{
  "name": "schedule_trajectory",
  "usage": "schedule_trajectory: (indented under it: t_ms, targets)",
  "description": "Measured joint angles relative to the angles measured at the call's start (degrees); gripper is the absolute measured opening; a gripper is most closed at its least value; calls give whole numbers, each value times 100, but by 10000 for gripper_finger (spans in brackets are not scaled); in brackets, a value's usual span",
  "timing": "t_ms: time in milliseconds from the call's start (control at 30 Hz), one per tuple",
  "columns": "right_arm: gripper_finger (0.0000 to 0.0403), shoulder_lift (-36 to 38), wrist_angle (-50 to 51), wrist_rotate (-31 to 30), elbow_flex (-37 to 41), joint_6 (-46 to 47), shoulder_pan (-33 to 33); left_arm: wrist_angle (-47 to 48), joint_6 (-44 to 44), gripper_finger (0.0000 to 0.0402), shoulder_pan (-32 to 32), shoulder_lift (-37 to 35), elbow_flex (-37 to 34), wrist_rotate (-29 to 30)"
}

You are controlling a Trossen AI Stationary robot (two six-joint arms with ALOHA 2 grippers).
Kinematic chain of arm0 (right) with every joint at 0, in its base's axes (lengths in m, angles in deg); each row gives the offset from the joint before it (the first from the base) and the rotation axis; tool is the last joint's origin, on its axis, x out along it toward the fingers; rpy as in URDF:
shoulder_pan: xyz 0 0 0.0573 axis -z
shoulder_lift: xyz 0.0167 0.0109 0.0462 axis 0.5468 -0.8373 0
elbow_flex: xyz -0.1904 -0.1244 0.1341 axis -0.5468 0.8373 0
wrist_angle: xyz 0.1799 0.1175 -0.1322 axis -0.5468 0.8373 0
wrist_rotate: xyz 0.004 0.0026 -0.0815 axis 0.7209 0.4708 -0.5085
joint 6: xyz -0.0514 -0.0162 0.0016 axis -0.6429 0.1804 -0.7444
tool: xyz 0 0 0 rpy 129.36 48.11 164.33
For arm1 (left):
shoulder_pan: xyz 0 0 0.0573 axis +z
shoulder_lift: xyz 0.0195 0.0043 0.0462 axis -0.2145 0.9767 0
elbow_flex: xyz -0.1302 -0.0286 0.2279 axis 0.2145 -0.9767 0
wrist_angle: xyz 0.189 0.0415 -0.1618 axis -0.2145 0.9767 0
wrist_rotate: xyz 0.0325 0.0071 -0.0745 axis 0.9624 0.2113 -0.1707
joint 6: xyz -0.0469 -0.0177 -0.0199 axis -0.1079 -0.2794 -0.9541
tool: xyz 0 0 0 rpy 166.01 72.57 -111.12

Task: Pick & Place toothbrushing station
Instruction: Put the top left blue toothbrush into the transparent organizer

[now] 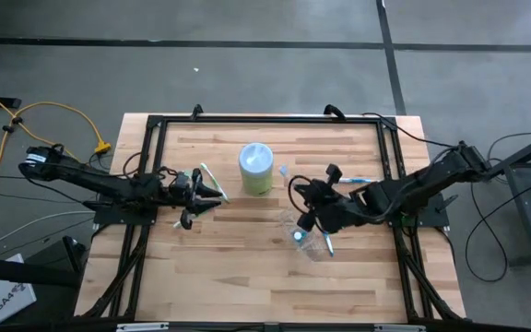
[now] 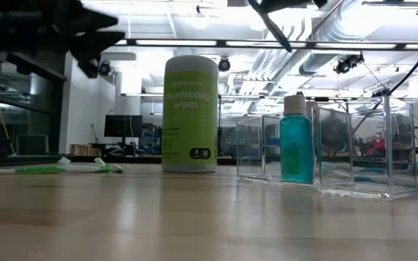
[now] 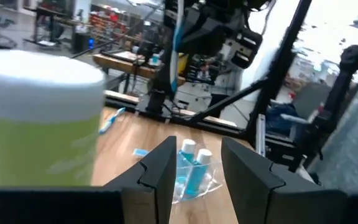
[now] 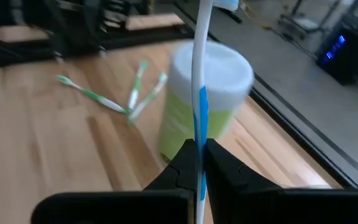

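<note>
Toothbrush pinched upright, ready for the clear container

Fingers of the right gripper (image 4: 197, 163) are pressed together on the slim handle of a blue-white toothbrush (image 4: 199, 74), which stands nearly upright out of the grip. Holding it low on the shaft and vertical looks meant to let the thin plastic stick go down end-first into a narrow opening. In the high view this gripper (image 1: 308, 210) hangs just above the clear plastic container (image 1: 310, 238), right of the tabletop's (image 1: 247, 277) middle. The low view shows that container (image 2: 350, 145) as thin, glassy walls split into compartments, one holding a small teal bottle (image 2: 297, 139) with a pale cap.

Beyond, near the centre, stands a lime-green wipes canister (image 1: 255, 169), a smooth cylinder with a white lid; it looks like something to steer round, not to move.

Farther off, the left gripper (image 1: 212, 189) moves above the left side with its fingers (image 3: 160, 171) apart and nothing between them. Beside it, green-white toothbrushes (image 4: 114, 96) lie flat and splayed on the pale wood planks, seemingly still to be collected. Another blue-white toothbrush (image 1: 358, 180) lies near the far right edge.
</note>
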Motion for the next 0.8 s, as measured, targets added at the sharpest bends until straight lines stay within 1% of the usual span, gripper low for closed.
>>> schedule_trajectory:
  t_ms: [133, 367, 533, 600, 700, 800]
  targets:
    - [3, 0, -287, 10, -1, -277, -110, -35, 361, 124, 0, 622, 598, -238]
    - [3, 0, -297, 12, -1, -288, -208, -134, 1222, 124, 3, 1710, 1546, -442]
    - [3, -66, -377, 20, -1, -302, -353, -720, 1635, 124, 20, 2115, 1803, -603]
    - [3, -86, -464, 12, -7, -302, -420, -778, 1704, 128, 84, 2195, 1868, -659]
    - [3, -170, -535, 12, -7, -384, -530, -810, 1597, 147, 247, 2301, 1957, -950]
    - [3, -208, -792, 5, -11, -483, -635, -1106, 1437, 174, 396, 2458, 2006, -1281]
